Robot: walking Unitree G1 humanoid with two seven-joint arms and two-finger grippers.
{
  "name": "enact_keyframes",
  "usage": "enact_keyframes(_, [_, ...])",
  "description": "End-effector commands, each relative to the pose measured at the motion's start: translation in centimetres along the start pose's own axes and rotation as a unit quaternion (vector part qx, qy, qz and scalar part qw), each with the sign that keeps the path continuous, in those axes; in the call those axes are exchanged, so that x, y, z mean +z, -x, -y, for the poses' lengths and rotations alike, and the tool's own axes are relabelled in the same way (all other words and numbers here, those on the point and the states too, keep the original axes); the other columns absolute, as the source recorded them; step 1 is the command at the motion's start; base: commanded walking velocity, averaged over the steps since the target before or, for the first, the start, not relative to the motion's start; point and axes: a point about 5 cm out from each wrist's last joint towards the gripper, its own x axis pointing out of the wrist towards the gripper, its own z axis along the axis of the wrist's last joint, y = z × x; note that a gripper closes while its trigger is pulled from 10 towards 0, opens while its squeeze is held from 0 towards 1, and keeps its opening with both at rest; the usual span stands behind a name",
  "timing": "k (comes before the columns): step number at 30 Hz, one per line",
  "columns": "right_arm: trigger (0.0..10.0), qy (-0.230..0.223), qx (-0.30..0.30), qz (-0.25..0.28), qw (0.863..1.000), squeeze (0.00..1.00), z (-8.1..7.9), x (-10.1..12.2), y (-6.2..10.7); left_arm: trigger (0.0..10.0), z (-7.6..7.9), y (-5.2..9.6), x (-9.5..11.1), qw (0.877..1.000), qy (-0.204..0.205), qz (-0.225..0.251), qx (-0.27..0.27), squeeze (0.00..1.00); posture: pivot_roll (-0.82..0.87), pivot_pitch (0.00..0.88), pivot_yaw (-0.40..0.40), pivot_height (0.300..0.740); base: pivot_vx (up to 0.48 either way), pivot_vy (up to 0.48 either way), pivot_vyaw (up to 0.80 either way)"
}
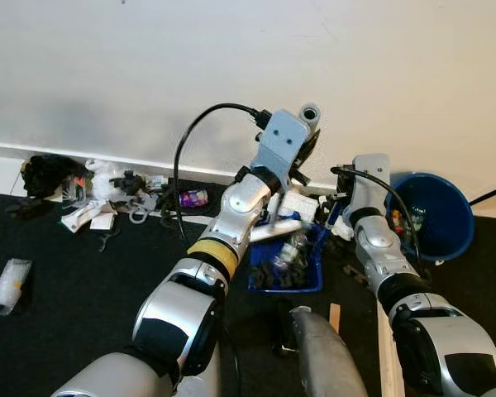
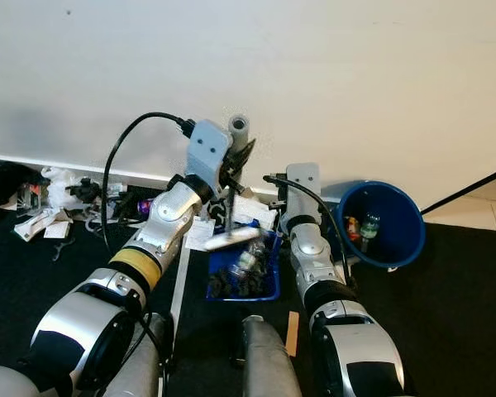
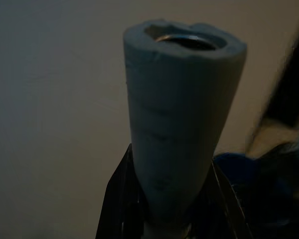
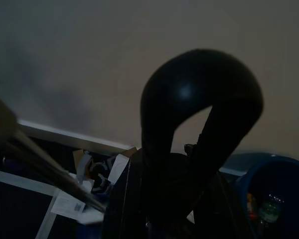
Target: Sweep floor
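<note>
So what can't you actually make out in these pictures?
- Broom head: hidden behind the left arm and blue dustpan, eye views.
- Rubbish in the dustpan: too small and blurred to name.
- Blue bucket: its contents are too small to identify.
- Left gripper: fingers cut off at the wrist view's edge, around the foam handle.

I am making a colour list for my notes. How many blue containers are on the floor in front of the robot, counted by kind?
Blue bucket, upright by the wall: 1
Blue dustpan, holding swept debris: 1
Total: 2
</note>
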Motion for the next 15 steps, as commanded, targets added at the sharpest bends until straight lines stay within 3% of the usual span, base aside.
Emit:
enact_keyframes(1, [10.0,0.009,0.015,-0.147,0.989,0.00,-0.6,-6.5,2.9,10.0,3.6,-1.7,2.3,0.995,0.031,0.052,-0.082,0.00,0.07,0.259,-0.075,0.740,0.000,0.000,0.00])
enact_keyframes(3, [10.0,0.009,0.015,-0.147,0.989,0.00,-0.6,-6.5,2.9,10.0,3.6,-1.7,2.3,0.995,0.031,0.052,-0.082,0.00,0.07,0.259,-0.075,0.740,0.000,0.000,0.00])
enact_keyframes(6, [10.0,0.007,0.016,-0.146,0.989,0.00,-0.8,-6.3,2.7,10.0,5.3,-1.8,3.9,0.984,0.050,0.068,-0.155,0.00,0.08,0.258,-0.075,0.740,0.000,0.000,0.00])
enact_keyframes(8, [10.0,0.006,0.017,-0.144,0.989,0.00,-0.9,-6.1,2.6,10.0,5.6,-1.3,4.5,0.979,0.039,0.068,-0.190,0.00,0.08,0.253,-0.073,0.740,0.000,0.000,0.00])
enact_keyframes(13, [10.0,0.006,0.016,-0.144,0.990,0.00,-0.9,-6.1,2.6,10.0,5.1,-0.8,4.5,0.977,0.020,0.054,-0.205,0.00,0.08,0.249,-0.075,0.740,0.000,0.000,0.00])
enact_keyframes(15, [10.0,0.007,0.016,-0.144,0.989,0.00,-0.7,-6.1,2.6,10.0,3.9,0.0,4.8,0.978,0.013,0.050,-0.203,0.00,0.08,0.245,-0.079,0.740,0.000,0.000,0.00])
